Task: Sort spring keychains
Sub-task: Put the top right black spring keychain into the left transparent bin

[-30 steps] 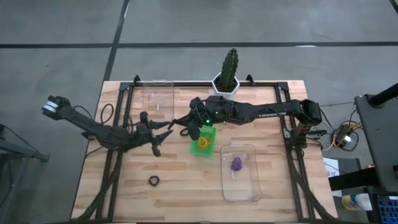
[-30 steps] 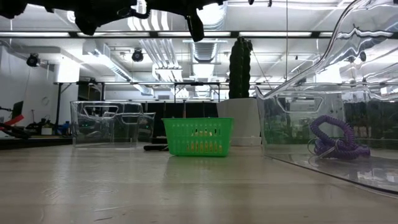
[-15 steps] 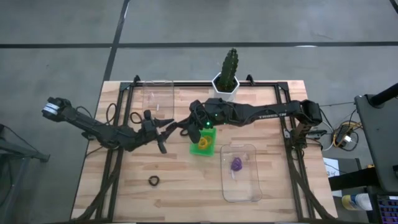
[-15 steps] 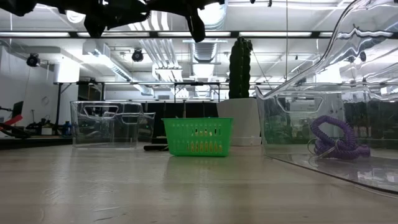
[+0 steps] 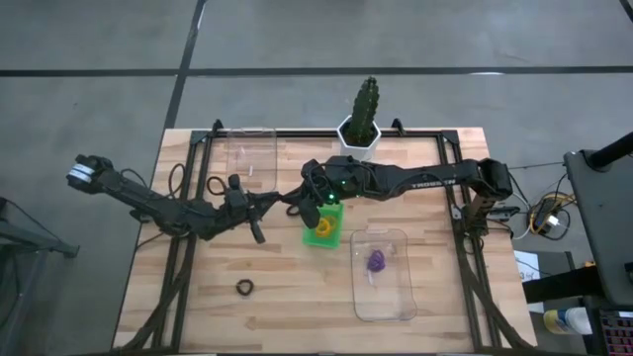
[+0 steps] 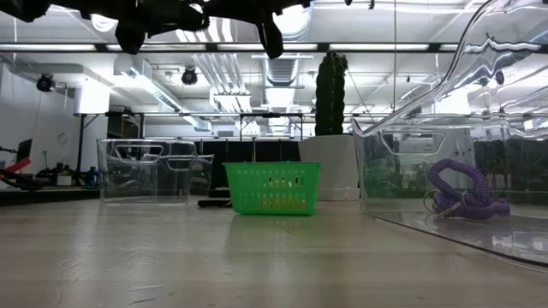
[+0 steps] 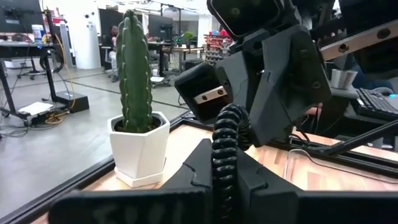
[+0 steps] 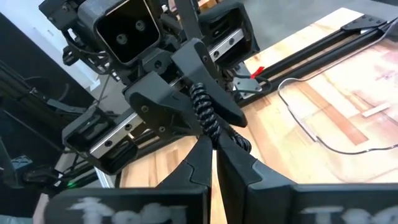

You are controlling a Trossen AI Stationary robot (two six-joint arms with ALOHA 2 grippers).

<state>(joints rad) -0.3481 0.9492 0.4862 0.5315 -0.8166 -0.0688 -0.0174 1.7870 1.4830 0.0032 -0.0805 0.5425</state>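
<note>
Both claws, left claw (image 5: 269, 203) and right claw (image 5: 287, 202), pinched on one black spring keychain (image 8: 204, 117) just left of the green bin (image 5: 323, 223); best released by one side before carrying off

- Table (image 5: 198, 307): I see pale wood planks w/ visible grain; slight sheen in low view.
- Frame rails (image 5: 184, 259) on table: matt black metal.
- Green bin (image 6: 271, 187): plastic lattice walls, matt.
- Clear bins (image 5: 384, 297), near right edge and far left: transparent glossy plastic, strong reflections.
- Black keychain (image 7: 224, 155), pinched between both grippers: ribbed coil, semi-gloss plastic.
- Purple keychain (image 6: 458, 190): coiled plastic, soft shine.
- Left gripper (image 8: 202, 115) & right gripper (image 7: 227, 158): I read matt black plastic, smooth flat faces.
- Cactus pot (image 7: 142, 148): white, smooth, faceted, satin.
- Cactus (image 7: 134, 74): ribbed, dull green.
</note>
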